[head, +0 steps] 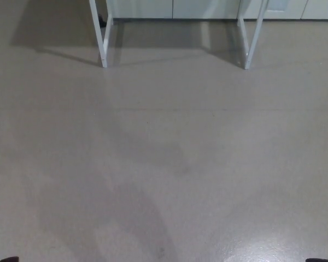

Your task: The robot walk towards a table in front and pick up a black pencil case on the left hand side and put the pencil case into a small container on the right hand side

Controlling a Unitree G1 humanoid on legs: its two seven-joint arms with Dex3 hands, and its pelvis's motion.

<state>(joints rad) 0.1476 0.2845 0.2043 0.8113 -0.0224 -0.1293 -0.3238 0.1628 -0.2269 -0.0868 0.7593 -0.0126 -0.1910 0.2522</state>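
Grey floor [164, 164], two white table legs [100, 38], pale cabinets [202, 8] behind

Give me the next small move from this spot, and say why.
Likely a step straight ahead. Only two white table legs show, at the top of the view, with a stretch of floor before them. The tabletop, pencil case and container are all out of view, so nothing is within reach yet.

The top edge cuts off the table legs [101, 43]; we cannot identify the dark slivers [4, 260] at the bottom corners.
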